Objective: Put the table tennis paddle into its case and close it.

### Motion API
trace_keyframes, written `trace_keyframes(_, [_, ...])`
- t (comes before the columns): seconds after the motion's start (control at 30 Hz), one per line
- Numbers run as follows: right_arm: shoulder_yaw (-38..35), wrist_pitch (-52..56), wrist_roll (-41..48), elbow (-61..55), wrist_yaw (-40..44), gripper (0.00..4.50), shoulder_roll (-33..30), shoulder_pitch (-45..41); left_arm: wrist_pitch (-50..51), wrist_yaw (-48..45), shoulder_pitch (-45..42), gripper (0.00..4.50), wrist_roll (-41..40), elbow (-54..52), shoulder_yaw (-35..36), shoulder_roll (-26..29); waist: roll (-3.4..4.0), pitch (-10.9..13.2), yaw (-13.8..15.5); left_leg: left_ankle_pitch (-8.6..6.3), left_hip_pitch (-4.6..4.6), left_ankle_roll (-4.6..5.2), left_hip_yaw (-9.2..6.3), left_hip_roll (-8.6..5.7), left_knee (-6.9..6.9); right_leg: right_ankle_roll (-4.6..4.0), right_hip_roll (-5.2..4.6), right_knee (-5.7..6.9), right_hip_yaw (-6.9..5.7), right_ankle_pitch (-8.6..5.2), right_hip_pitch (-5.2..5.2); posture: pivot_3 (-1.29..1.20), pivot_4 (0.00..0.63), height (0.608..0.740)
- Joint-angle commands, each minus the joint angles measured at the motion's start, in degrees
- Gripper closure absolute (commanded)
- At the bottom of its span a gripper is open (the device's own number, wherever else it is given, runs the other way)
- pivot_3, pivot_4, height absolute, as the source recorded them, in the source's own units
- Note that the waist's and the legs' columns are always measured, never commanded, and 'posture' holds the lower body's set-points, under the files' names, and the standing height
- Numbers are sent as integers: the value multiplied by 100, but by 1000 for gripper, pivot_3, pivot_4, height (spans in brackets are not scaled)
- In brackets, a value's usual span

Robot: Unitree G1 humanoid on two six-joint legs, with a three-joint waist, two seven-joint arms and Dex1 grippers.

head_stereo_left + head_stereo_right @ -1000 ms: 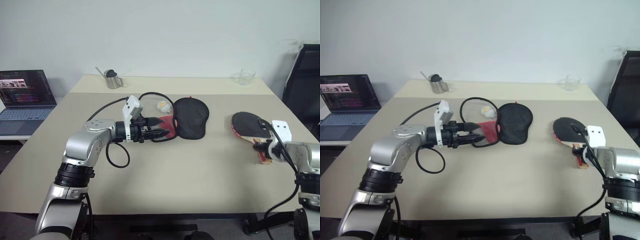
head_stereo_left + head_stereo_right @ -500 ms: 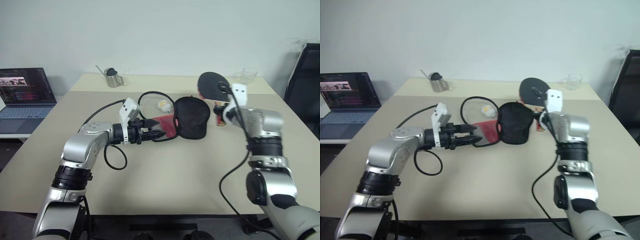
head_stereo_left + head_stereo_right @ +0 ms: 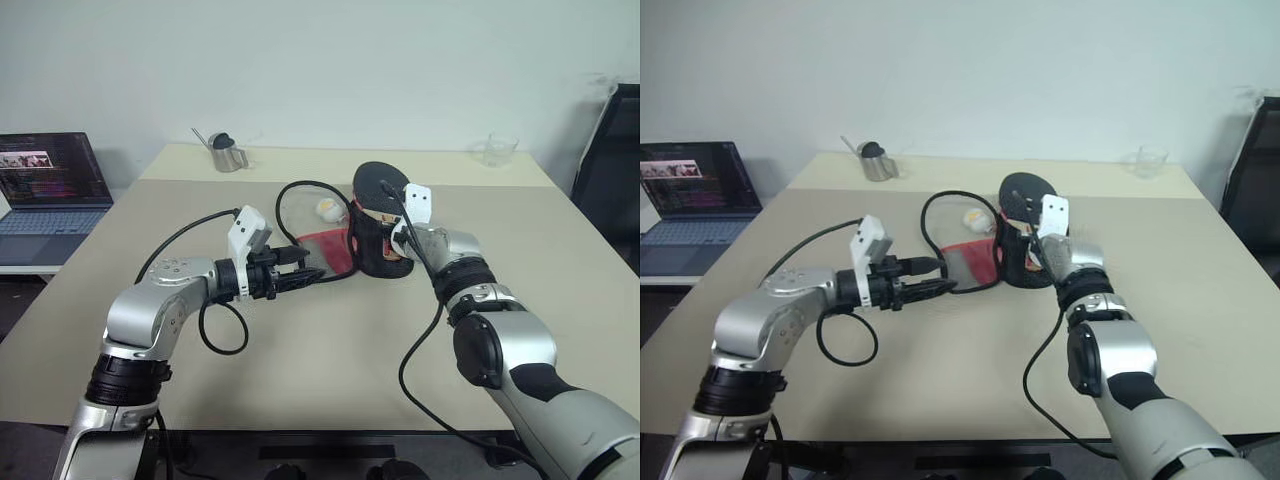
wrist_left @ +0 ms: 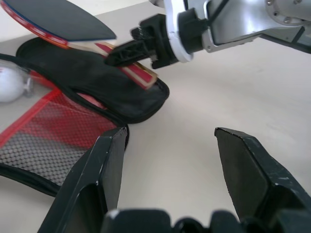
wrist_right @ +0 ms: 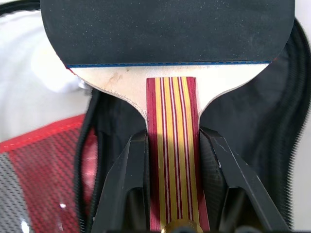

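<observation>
Laptop: on a side surface left of the counter, screen lit.
Left claw: fingers spread, holding nothing, tips just beside the case's red mesh flap.
Ball: white, beside the flap.
Case: black, lying open mid-counter.
Paddle: held over the case, dark head pointing away.
Right claw: clamped on the striped handle.

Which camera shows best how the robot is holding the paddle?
The right wrist view: the striped handle of the table tennis paddle sits clamped between the right gripper fingers, above the open case. The left wrist view shows the grip sideways, from farther off. The head views show it small, partly hidden behind the wrist.
</observation>
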Motion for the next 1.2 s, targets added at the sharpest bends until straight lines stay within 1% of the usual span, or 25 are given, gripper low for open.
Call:
trace_keyframes(0.03, [-128,-227,136,32,-18,3467,4,-241,100,113,91,1325,-173,-425,240,132,0,0,0,0,0,0,0,0,1,0,0,1,1,0,0,0,150,740])
trace_keyframes(0.4, [-63,-260,91,195,-103,3467,27,-199,224,258,242,1325,-283,-621,312,253,1,0,1,0,1,0,1,0,2,-1,0,1,1,1,0,0,150,740])
trace_keyframes(0.67, [-47,-209,39,242,-274,3467,9,-137,203,293,206,1325,-307,-587,249,262,1,0,1,0,1,0,1,0,2,-1,0,1,1,1,0,0,150,740])
trace_keyframes(0.9, [61,-83,-77,290,-228,3467,16,-68,168,280,177,1325,-262,-543,209,271,1,0,0,0,1,0,1,0,2,-1,0,2,1,1,0,0,150,740])
trace_keyframes(1.2, [-3,-165,-69,372,-436,3467,4,28,198,274,136,1325,-341,-579,267,261,1,0,1,0,1,0,1,0,2,-1,0,2,1,1,0,0,150,740])
